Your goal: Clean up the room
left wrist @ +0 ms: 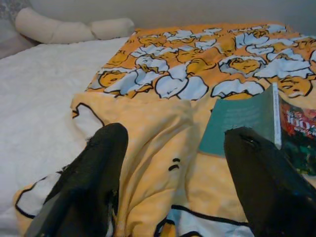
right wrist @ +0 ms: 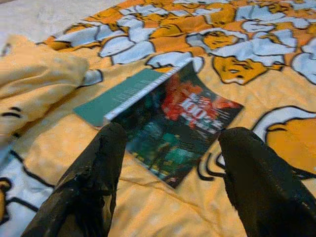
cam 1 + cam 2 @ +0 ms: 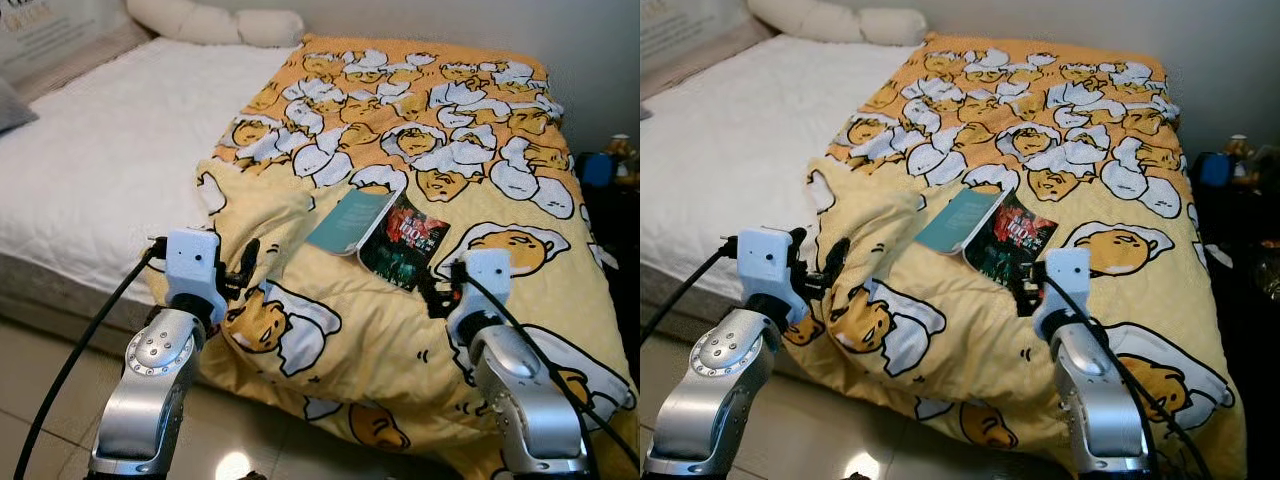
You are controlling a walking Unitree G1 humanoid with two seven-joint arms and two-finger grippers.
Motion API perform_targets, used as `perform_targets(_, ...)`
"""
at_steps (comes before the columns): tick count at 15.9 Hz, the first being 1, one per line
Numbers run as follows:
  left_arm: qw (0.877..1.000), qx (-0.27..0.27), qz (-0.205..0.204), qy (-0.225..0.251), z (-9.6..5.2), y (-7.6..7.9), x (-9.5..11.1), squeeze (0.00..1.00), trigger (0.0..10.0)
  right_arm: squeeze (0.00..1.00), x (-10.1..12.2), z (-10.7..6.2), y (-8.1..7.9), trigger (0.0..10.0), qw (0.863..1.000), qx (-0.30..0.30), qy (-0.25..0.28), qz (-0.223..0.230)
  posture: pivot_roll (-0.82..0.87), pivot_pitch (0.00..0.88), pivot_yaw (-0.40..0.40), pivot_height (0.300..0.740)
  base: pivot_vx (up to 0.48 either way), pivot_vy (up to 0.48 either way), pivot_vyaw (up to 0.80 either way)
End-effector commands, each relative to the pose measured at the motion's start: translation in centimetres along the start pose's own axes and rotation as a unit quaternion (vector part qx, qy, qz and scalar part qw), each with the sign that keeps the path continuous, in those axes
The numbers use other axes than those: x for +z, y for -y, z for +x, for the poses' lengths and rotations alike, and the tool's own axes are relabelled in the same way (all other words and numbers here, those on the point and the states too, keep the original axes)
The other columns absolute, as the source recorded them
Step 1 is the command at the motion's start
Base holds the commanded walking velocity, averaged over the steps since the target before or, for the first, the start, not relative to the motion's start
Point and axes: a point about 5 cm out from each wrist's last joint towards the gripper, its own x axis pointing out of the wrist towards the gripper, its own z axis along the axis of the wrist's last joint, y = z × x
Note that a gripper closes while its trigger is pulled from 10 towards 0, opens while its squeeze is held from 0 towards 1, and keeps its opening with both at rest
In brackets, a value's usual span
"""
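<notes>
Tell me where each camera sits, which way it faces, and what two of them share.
Left eye: on the head, looking down at the bed, blanket and book; both silver arms show.
Right eye: beside it, same scene.
Left wrist: looks along the open left pincer at the blanket's folded edge.
Right wrist: looks along the open right pincer at the book.
Both wrist views share the book.

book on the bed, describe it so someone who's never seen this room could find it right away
Look at the bed, on the yellow cartoon-print blanket. The book lies near its middle, splayed open face down, just ahead of the right pincer. It is the only flat item there, with a teal back cover and a dark front cover.
</notes>
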Motion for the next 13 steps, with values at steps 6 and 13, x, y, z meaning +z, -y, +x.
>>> perform_targets(6, 1.000, 0.009, -0.003, 0.018, -0.1, -0.4, 0.9, 1.00, 10.0, 0.00, 0.8, 1.2, -1.5, 10.0, 0.998, 0.051, 0.013, -0.043, 0.01, 0.000, 0.012, 0.740, 0.054, 0.000, 0.13)
perform_targets(13, 1.000, 0.002, 0.002, 0.014, 0.2, -0.2, 0.8, 1.00, 10.0, 0.00, 1.1, 1.6, -1.5, 10.0, 0.998, 0.061, 0.021, -0.011, 0.00, 0.000, 0.024, 0.740, 0.329, 0.000, 0.11)
